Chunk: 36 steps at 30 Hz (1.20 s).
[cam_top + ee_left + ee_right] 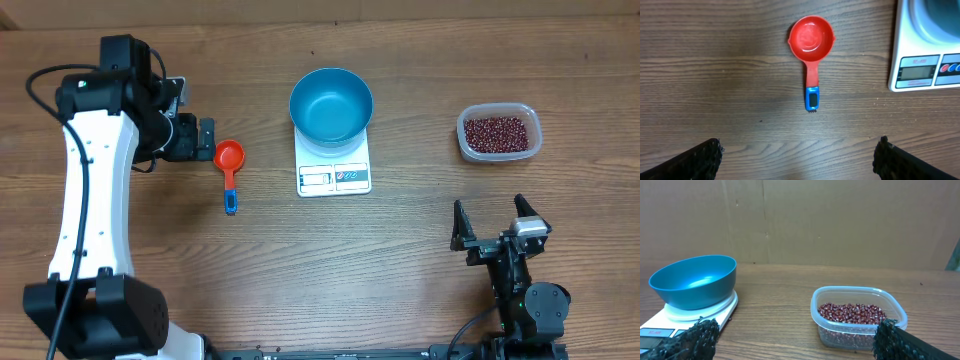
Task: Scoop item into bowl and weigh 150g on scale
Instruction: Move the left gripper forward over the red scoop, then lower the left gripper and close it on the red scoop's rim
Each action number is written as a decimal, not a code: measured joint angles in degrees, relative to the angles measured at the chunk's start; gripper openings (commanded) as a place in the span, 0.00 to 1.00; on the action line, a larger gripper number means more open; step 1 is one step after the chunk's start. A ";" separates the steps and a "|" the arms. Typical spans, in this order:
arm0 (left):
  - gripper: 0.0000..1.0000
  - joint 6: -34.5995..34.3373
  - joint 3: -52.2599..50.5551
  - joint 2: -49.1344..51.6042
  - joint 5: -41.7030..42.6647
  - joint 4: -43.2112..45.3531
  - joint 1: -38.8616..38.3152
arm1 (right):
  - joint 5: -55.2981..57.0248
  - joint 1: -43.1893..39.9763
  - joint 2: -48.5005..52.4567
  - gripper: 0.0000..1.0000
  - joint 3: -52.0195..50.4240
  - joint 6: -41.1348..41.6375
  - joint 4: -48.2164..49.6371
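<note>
I see the blue bowl (331, 105) standing on the white scale (335, 178), near the far middle of the table (400, 260). It covers the back part of the scale, so only the front edge with the display and buttons shows. The display is too small for me to read. From above, the inside of the bowl looks bare.

The beans (497, 132) are all in the clear tub (466, 140), well to the right of the scale. In the right wrist view they fill only the lower part of the tub.

The red-orange scoop (230, 158) lies flat on the table to the left of the scale, well apart from it. Its cup is toward the far side and its blue-tipped handle points toward the near edge. The cup is empty.

The left gripper (207, 135) is high above the table near the scoop cup, on its left. Its fingers stand wide apart and hold nothing. The right gripper (490, 222) is near the front edge, on the near side of the tub and apart from it. Its fingers are also spread wide and empty.
</note>
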 measured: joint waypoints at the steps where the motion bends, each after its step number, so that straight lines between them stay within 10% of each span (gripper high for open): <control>1: 1.00 0.00 0.00 0.50 0.00 0.00 0.00 | 0.02 0.00 0.00 1.00 0.00 0.02 0.00; 36: 1.00 0.15 0.02 16.24 -0.70 11.45 0.00 | 0.02 0.00 0.00 1.00 0.00 0.02 -0.02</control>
